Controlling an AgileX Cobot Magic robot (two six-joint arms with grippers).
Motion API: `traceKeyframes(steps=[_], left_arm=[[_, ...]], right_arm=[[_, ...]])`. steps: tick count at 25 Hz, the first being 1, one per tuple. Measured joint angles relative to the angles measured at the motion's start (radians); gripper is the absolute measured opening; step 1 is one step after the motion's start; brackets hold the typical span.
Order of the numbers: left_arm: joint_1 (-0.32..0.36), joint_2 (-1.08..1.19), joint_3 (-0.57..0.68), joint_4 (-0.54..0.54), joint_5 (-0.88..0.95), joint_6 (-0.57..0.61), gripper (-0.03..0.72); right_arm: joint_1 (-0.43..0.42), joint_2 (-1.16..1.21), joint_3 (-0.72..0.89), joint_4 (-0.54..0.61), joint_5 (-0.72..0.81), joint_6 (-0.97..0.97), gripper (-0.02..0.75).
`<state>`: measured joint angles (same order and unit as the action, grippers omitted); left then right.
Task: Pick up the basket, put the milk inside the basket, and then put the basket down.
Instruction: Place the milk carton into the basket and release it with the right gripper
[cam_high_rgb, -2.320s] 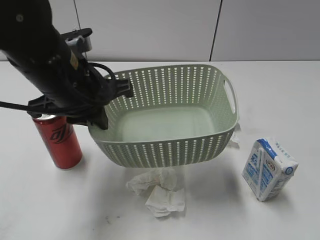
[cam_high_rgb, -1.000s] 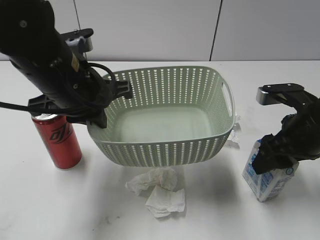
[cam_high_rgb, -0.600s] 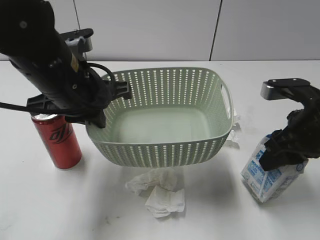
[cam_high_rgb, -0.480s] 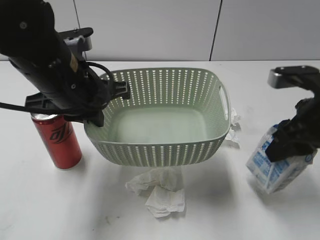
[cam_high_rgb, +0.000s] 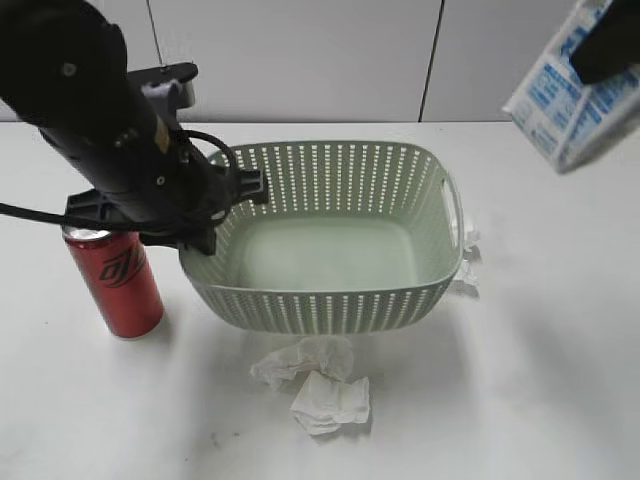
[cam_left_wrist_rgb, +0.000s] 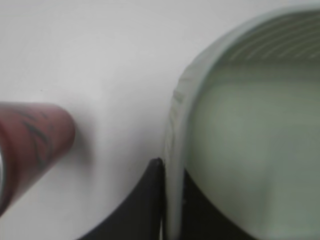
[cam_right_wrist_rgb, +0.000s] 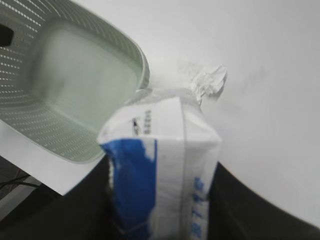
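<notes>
The pale green slotted basket hangs a little above the table, held by its left rim. My left gripper is shut on that rim; in the left wrist view its black fingers pinch the basket wall. My right gripper is shut on the white and blue milk, held high at the top right, tilted, above and right of the basket. In the right wrist view the milk sits between the jaws, with the basket below to the left.
A red soda can stands left of the basket, close to the left arm; it also shows in the left wrist view. Crumpled white tissues lie in front of the basket, and another tissue sits at its right side.
My right gripper came in, closed on the milk and has lifted it from the table at the right up to the top right. The basket shifted slightly in my left gripper.
</notes>
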<state>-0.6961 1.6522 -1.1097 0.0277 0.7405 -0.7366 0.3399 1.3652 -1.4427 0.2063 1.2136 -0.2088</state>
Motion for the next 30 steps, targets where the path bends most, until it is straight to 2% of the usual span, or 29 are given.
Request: traceKeyframes(steps=[3, 7, 13, 24, 26, 29, 30], left_arm=[[0.000, 0.025, 0.000, -0.004, -0.001, 0.000, 0.008], [0.000, 0.028, 0.000, -0.004, -0.013, 0.000, 0.008], [0.000, 0.028, 0.000, -0.004, -0.026, 0.000, 0.008], [0.000, 0.028, 0.000, -0.010, -0.025, 0.000, 0.008], [0.000, 0.028, 0.000, -0.010, -0.025, 0.000, 0.008], [0.000, 0.034, 0.002, -0.005, -0.003, 0.001, 0.011], [0.000, 0.037, 0.002, -0.007, 0.002, 0.004, 0.011]], right_arm=[[0.095, 0.071, -0.090, -0.052, 0.005, 0.044, 0.290], [0.193, 0.194, -0.148, -0.062, 0.006, 0.070, 0.290], [0.310, 0.396, -0.198, -0.073, -0.028, 0.075, 0.290], [0.336, 0.581, -0.204, -0.096, -0.077, 0.078, 0.289], [0.336, 0.580, -0.212, -0.094, -0.070, 0.078, 0.351], [0.336, 0.569, -0.230, -0.092, -0.045, 0.068, 0.554], [0.336, 0.564, -0.236, -0.091, -0.032, 0.066, 0.596]])
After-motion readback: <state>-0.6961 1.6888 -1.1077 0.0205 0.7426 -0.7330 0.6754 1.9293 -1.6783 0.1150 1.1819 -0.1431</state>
